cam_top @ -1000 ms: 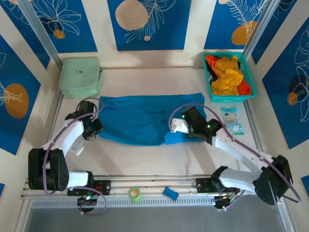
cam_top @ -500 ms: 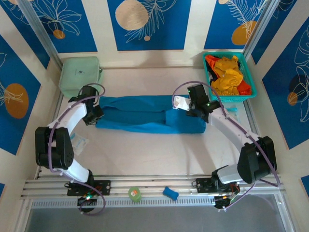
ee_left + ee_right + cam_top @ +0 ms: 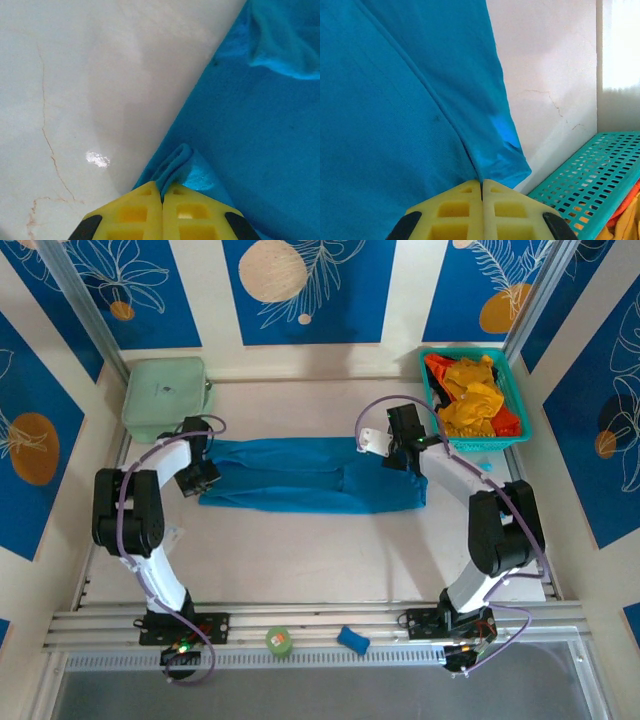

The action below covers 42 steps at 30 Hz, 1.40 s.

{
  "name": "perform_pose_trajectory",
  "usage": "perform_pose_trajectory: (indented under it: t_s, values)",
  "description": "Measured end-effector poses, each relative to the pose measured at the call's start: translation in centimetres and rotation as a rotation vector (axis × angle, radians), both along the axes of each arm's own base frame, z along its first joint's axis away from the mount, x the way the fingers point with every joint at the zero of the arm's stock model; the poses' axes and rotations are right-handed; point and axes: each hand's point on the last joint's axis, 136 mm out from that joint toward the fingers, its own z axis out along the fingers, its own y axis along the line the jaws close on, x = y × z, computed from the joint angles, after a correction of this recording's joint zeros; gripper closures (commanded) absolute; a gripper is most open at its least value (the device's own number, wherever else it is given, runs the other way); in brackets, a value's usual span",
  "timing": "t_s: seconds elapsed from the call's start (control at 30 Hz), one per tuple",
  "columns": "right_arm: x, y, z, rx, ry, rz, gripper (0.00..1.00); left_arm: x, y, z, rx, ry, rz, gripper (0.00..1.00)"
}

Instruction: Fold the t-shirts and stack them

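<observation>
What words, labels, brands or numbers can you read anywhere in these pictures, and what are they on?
No text can be read.
On the green case: a small dark mark on the lid, too small to read.
On the blue shirt: plain cloth, no print visible.
On the wall panels: leaf and circle drawings, no words.

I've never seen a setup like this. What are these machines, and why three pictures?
These are two robot arms bolted to a pale table. The wide picture looks down from above; the other two come from small cameras on each wrist, so the yellow blocks are that arm's own fingers. The left gripper and the right gripper are each shut on an edge of the solid blue cloth t-shirt, which lies folded into a long band. At the back sit a mint-green square case and a teal plastic basket holding crumpled yellow-orange and red-orange shirts.
</observation>
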Motion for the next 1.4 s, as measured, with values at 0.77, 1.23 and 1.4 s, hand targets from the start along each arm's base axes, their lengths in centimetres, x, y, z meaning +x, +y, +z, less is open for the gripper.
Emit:
perform_pose_trajectory:
  t_s: [0.77,1.23,1.4]
  values:
    - [4.0,2.2,-3.0,0.106,-0.030,-0.020,1.00,0.1,0.5,-0.5,0.031,0.010,0.005,0.62]
    - [7.6,-1.2,-3.7,0.238,-0.111,-0.462,0.55,0.0,1.0,4.8,0.058,-0.104,-0.010,0.19]
    - [6.7,-1.5,-0.1,0.383,-0.158,-0.565,0.61,-0.4,0.5,8.8,0.031,-0.193,-0.034,0.66]
